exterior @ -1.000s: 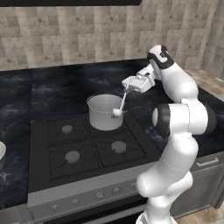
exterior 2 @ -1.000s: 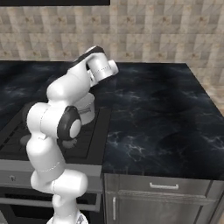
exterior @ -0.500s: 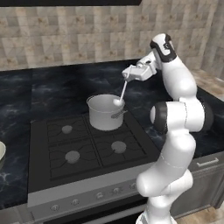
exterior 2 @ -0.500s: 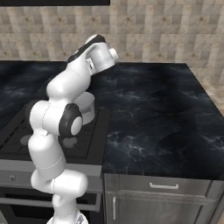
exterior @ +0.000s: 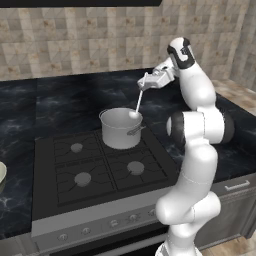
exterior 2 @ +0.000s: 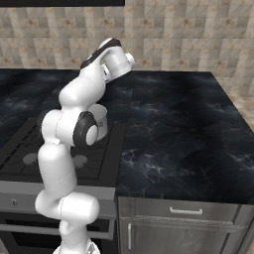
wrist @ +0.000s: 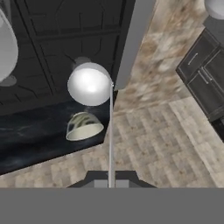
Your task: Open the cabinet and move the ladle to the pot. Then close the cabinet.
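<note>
From my seat, nearest me the stove (exterior: 90, 170) sits in the dark bench (exterior 2: 178, 129), and the pot (exterior: 120, 128) stands on its back right burner. Above the pot rim hangs the ladle (exterior: 137, 104), bowl down. Beyond it, my hand (exterior: 145, 83) is clamped tight on the ladle's handle top.

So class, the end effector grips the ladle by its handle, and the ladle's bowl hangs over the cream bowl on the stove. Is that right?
Not quite. The end effector does grip the ladle by its handle, but the ladle's bowl hangs over the steel pot on the stove, as the left base view shows.
</note>
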Robot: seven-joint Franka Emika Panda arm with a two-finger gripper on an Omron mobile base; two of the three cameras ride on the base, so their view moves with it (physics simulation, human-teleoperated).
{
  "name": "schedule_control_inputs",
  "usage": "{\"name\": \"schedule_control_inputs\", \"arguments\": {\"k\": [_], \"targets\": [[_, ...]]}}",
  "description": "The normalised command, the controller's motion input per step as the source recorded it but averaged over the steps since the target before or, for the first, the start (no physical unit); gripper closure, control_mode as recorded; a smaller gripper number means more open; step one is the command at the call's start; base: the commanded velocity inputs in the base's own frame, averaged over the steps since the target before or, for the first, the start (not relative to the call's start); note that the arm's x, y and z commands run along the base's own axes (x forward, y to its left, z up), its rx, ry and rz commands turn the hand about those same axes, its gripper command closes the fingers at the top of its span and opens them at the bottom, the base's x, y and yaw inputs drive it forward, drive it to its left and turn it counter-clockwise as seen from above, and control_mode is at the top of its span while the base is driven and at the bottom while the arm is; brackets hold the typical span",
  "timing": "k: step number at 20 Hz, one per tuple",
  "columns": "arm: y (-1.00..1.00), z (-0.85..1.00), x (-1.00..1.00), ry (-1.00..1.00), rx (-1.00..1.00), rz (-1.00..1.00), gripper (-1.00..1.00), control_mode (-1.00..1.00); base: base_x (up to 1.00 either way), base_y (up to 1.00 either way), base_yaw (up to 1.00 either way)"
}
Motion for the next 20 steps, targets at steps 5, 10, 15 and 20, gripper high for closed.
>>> {"name": "schedule_control_inputs", "arguments": {"k": [5, 10, 15, 20], "targets": [[0.00, -0.14, 0.27, 0.01, -0.04, 0.00, 1.00, -1.00, 0.00, 0.00, 0.00], [0.00, -0.31, 0.07, 0.00, -0.06, 0.00, 1.00, -1.00, 0.00, 0.00, 0.00], [0.00, -0.30, 0.01, 0.00, -0.07, 0.00, 1.00, -1.00, 0.00, 0.00, 0.00], [0.06, -0.06, 0.11, -0.07, -0.09, 0.00, 1.00, -1.00, 0.00, 0.00, 0.00]]}}
